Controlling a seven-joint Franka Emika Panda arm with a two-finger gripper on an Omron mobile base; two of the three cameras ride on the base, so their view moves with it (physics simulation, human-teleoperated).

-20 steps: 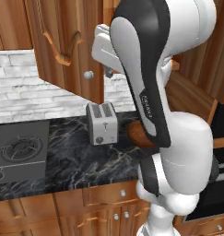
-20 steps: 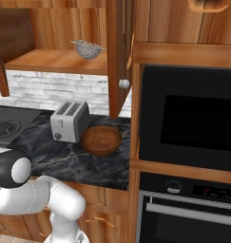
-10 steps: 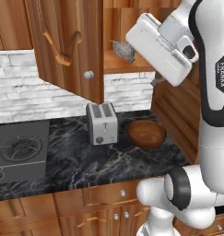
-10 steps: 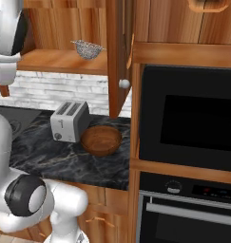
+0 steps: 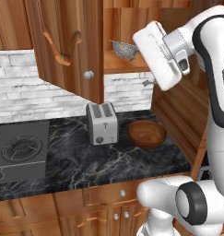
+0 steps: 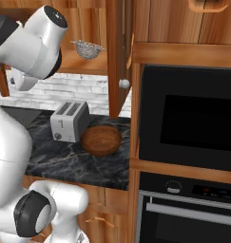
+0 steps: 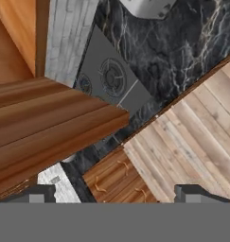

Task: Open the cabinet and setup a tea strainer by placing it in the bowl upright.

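1. The gripper (image 7: 114, 191) is showing its two dark fingertips (image 7: 40, 193) at the bottom of the hand view, standing wide apart with nothing between them; it is carrying nothing.
2. Past the fingertips the hand view is looking down along a wooden door edge (image 7: 59, 137) at the stove (image 7: 111, 80), the dark marble counter (image 7: 182, 42) and the floor, so the hand is pointing downward rather than into the shelf.
3. Over the last second the arm has been swinging to the right: a second ago the hand was up beside the open left door's knob, half a second ago the hand was already beside the shelf, and now the hand is riding high at shelf level, just to the right of the tea strainer (image 5: 125, 49) in the left base view.
4. The cabinet (image 5: 69, 46) is standing open, its left door swung out, as it was a second ago, so the opening step looks done.
5. The tea strainer is sitting on the wooden shelf inside the cabinet, unmoved and not yet grasped.
6. The bowl (image 5: 146, 133) is waiting empty on the counter just right of the toaster (image 5: 102, 123), below the shelf.
7. My reading: the arm is lining up for the strainer pick, but the hand will likely need to tilt toward the shelf first.
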